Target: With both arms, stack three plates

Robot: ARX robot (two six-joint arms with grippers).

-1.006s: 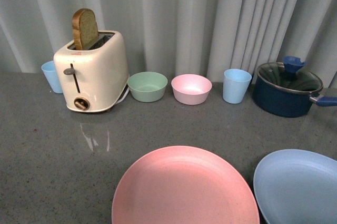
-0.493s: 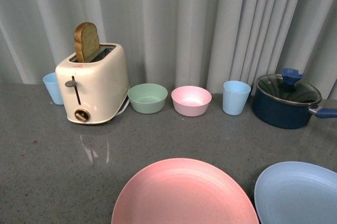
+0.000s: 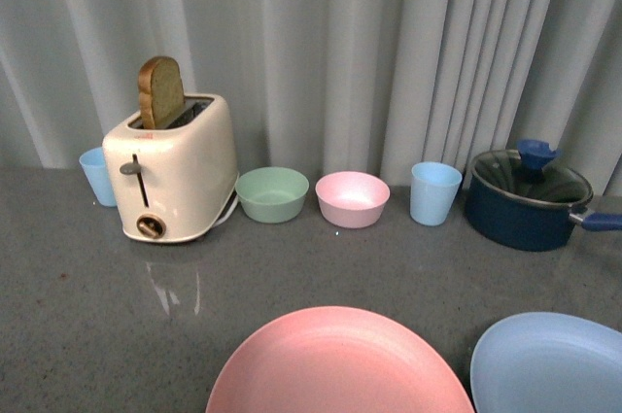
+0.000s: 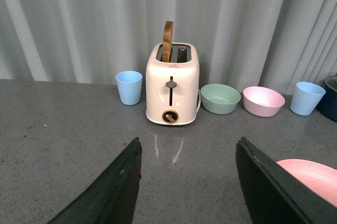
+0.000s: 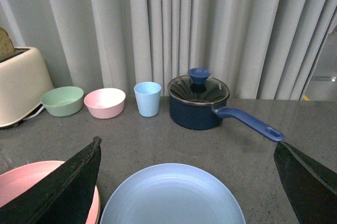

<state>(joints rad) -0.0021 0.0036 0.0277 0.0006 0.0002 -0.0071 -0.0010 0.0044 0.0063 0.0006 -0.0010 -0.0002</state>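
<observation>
We see the pink plate [image 3: 335,364] and light blue plate [image 3: 549,364] lower in the front view than before, side by side on the counter [image 3: 97,316]; our left gripper [image 4: 189,140] and right gripper [image 5: 187,142] both spread wide.

matte pink plate [image 3: 335,364] and blue plate [image 3: 549,364], glossy speckled counter [image 3: 78,316], perhaps glass pot lid [image 5: 210,92]
</observation>
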